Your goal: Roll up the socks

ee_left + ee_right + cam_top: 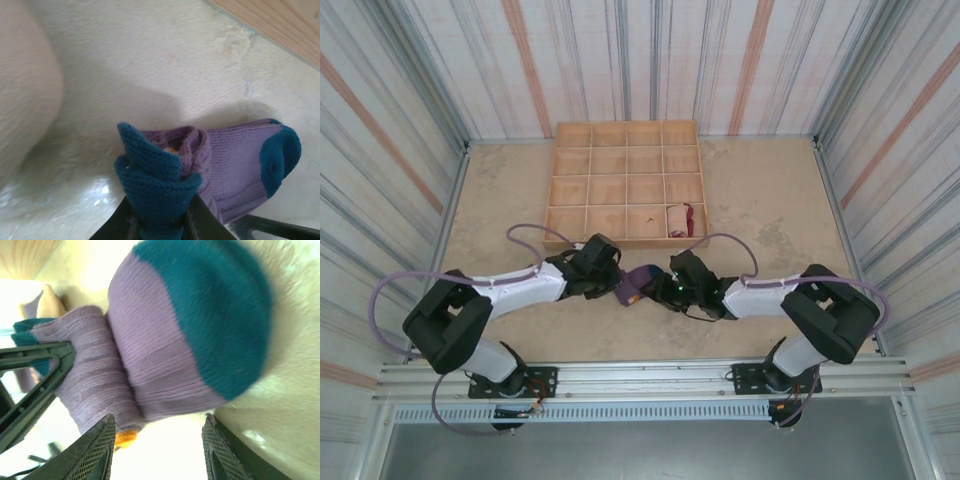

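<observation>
1. My left gripper (160, 222) was clenched on a teal fold of the purple sock (240, 160), its jaws pinched tight on the knit.
2. My right gripper (157, 457) stood released, jaws apart and holding nothing. Its mesh-faced fingers (97, 450) flanked a bare gap, and the sock's orange patch (125, 437) peeked out just beside one of them.
3. The sock lay bunched on the table (770, 200), between the two grippers and just near of the wooden tray (626, 125).
4. Its long axis ran roughly left to right. The pinched fold was at the left end, and the teal toe lay flat on the table at the right end, directly ahead of the right gripper's open jaws.
5. I judged the roll only begun, since most of the sock's length was loose. The left arm had the hold and the right arm was nearer the free toe end. The coming move seemed to turn on that arm reaching straight ahead onto the toe.
6. Farther out, a cream sock (680, 220) sat bundled in the tray's near right compartment, apparently already rolled.
</observation>
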### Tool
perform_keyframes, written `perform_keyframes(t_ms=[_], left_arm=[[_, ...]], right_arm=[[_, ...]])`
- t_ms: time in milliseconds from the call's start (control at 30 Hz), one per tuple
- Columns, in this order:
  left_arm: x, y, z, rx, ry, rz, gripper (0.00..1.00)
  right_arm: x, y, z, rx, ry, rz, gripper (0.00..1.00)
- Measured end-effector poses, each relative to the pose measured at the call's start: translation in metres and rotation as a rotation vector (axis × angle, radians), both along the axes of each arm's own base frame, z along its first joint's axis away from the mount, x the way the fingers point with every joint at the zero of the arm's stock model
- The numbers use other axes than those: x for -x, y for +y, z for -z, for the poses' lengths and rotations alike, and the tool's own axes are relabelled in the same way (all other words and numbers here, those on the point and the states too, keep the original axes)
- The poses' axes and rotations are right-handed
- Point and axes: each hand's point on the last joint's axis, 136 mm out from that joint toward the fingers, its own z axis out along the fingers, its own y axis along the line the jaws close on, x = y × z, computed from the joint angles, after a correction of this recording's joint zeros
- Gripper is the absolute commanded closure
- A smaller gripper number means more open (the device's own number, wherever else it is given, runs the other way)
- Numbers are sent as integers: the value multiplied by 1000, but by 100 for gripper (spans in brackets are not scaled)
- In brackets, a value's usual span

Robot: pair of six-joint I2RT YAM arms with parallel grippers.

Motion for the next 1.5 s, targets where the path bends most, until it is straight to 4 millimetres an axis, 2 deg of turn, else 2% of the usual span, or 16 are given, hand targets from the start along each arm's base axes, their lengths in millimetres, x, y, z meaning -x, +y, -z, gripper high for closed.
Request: perform_keyframes(t_ms=[167, 333, 500, 567, 667, 900, 1033, 1133, 1233, 1333, 1400, 1467, 1500], left_arm=[[18, 12, 4, 2, 33, -42, 100], [29, 15, 4, 10, 44, -63, 100], [32, 16, 4, 20, 52, -81, 100], [32, 16, 4, 21, 53, -84, 100], [32, 16, 4, 21, 53, -85, 100], [32, 15, 4, 26, 58, -88, 100], [33, 14, 5, 30, 62, -85, 100], [35, 15, 6, 32, 71, -86, 100], [36, 16, 7, 34, 74, -90, 99], [36, 17, 6, 43, 75, -94, 96], [36, 18, 4, 51, 78, -97, 88], [36, 19, 4, 57, 77, -99, 72], [37, 20, 3, 62, 77, -94, 61]], right_arm=[[11, 1, -3, 182, -123, -137, 41], [33, 23, -13, 286, -305, -315, 39], [54, 39, -19, 344, -471, -444, 37], [60, 46, -23, 355, -536, -481, 33], [61, 52, -24, 380, -596, -502, 32], [50, 67, -22, 452, -686, -502, 32], [45, 70, -10, 495, -695, -504, 40], [42, 69, 0, 530, -692, -503, 50], [41, 70, 3, 535, -691, -491, 75], [42, 72, 2, 525, -692, -483, 93], [42, 73, 1, 517, -689, -478, 100], [43, 74, 1, 506, -683, -472, 100], [44, 74, 2, 495, -680, -471, 100]])
